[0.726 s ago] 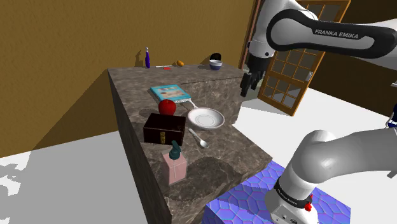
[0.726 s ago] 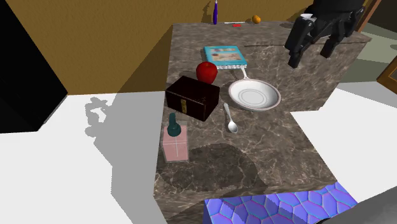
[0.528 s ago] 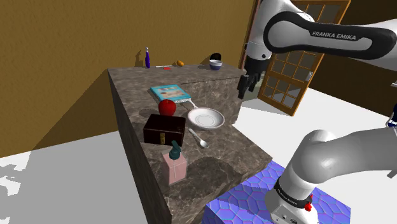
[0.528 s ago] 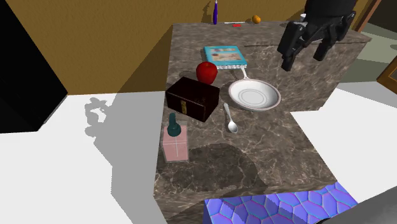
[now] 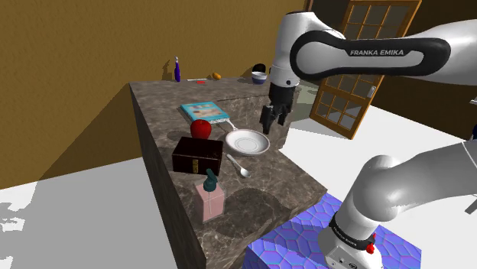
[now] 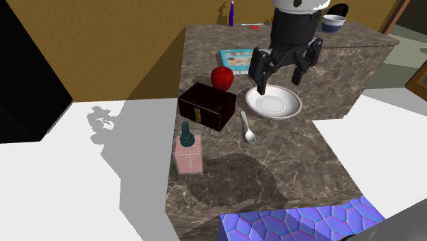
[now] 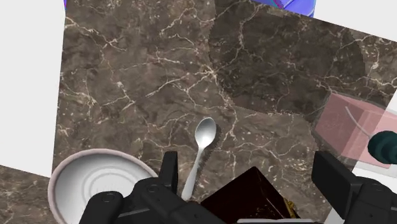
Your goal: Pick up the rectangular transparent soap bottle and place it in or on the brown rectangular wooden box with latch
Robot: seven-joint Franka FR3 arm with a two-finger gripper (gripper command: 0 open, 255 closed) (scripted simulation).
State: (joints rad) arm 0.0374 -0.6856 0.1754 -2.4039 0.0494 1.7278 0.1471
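Moved: black two-finger gripper (image 5: 270, 127) swung in from beyond the counter's far side toward the shoulder view's left, now hanging above the white round plate (image 5: 247, 142); everything on the counter lying as before.
Soap bottle, place: rectangular pale pink see-through soap bottle (image 5: 210, 200) upright by the counter's edge at the shoulder view's left, nearest of all things to the stand, well apart from the gripper.
Soap bottle, look: tinted clear body with flat sides, capped by a dark teal pump; seen past one finger in the wrist view (image 7: 350, 124).
Box: dark brown rectangular wooden box (image 5: 197, 155), lid shut, brass-coloured latch on the side facing the bottle; just beyond the bottle, not touching it.
Spoon: small silver metal spoon (image 5: 238, 166) flat on the stone between box and plate.
Beyond the box: red apple (image 5: 200, 128) right behind it, then a teal-covered book (image 5: 203, 111) lying flat.
Claw: fingers (image 7: 168, 172) spread wide with nothing clasped, pointing down at the plate (image 6: 274, 104).
Surface: dark grey-brown veined marble counter (image 5: 267, 199), a long block; at its far end a purple bottle (image 5: 176, 70), a small orange fruit (image 5: 217, 76) and a blue-and-white bowl (image 5: 259, 75).
Stand: blue honeycomb-patterned box (image 5: 298, 244) against the counter's near end.
Room: ochre-brown walls (image 5: 69, 69), plain white floor (image 5: 92, 222), a wooden door with glass panes (image 5: 359, 76) behind the arm; a black area (image 6: 27, 75) at the second exterior view's left.
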